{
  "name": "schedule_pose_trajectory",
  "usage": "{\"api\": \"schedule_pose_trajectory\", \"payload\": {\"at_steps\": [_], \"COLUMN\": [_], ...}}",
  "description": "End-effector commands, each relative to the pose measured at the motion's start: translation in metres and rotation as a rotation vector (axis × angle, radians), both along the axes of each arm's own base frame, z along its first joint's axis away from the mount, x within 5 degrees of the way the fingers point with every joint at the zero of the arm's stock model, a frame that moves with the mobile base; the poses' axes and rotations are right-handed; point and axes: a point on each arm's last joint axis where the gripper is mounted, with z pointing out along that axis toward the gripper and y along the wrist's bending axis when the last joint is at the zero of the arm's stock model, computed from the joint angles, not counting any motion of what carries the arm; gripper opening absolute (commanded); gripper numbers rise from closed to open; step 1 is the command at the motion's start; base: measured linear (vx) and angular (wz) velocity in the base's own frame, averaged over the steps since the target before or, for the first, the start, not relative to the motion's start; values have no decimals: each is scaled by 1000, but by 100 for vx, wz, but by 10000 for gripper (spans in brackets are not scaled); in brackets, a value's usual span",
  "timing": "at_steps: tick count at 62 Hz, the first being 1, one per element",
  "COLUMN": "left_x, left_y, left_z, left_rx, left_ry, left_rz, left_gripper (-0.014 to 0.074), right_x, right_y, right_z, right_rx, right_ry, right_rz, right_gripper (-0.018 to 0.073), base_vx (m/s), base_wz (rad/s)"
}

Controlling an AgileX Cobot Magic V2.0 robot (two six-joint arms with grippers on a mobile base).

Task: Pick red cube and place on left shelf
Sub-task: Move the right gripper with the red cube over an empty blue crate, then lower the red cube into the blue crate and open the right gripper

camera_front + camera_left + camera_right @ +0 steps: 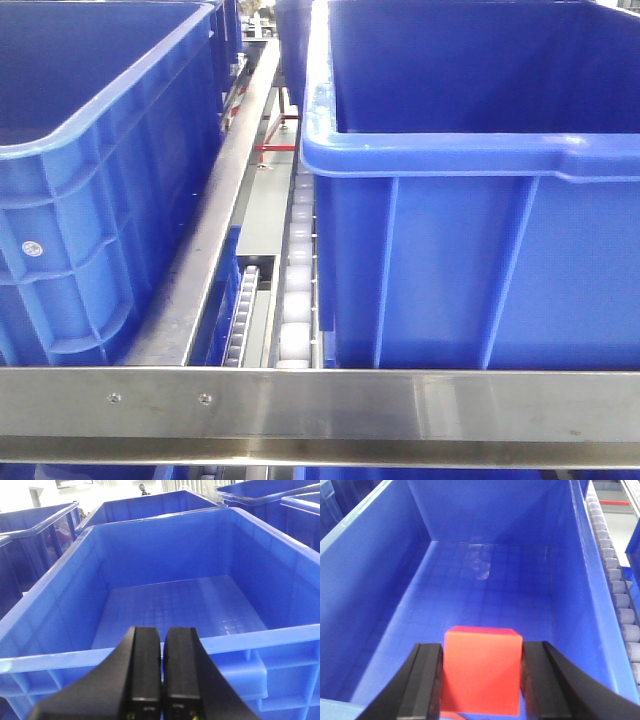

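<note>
In the right wrist view my right gripper (482, 672) is shut on the red cube (482, 667), its black fingers (427, 680) pressed to both sides. The cube hangs above the floor of a dark blue crate (365, 580). That crate stands on the left shelf (320, 405), a steel rack with a flat front rail and roller tracks (297, 290). My left gripper (161, 672) is shut on nothing, over the near rim of another blue crate (45, 657). Neither gripper shows in the front view.
Two big blue crates (90, 190) (470, 250) sit side by side on the rack, with a steel divider (215, 235) between them. More blue crates (145, 505) stand behind. White rollers (620, 595) run along the right of the crate under the cube.
</note>
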Motion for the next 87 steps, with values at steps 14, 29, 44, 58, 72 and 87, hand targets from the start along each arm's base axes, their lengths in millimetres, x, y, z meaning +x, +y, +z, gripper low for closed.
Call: {"api": "schedule_pose_trajectory", "payload": {"at_steps": [14,29,44,58,72,87], "left_x": [1,1,1,1,1,1], "left_y": [0,0,0,0,0,0], "left_z": [0,0,0,0,0,0], "left_rx": [-13,-13,-13,-13,-13,-13], "left_ry": [-52,-52,-52,-52,-52,-52], "left_rz": [1,1,1,1,1,1], "left_gripper": [106,106,106,106,106,106], "right_x": [2,2,3,27,82,130], "right_y": [0,0,0,3,11,18], "right_z": [18,18,19,16,15,15], "right_rx": [8,8,9,7,-3,-15], "right_ry": [-111,-111,-122,-105,-35,47], "right_rz": [-3,-3,-3,-3,-2,-2], "right_gripper": [70,70,70,81,449,624], "base_vx": [0,0,0,0,0,0], "base_wz": [0,0,0,0,0,0]}}
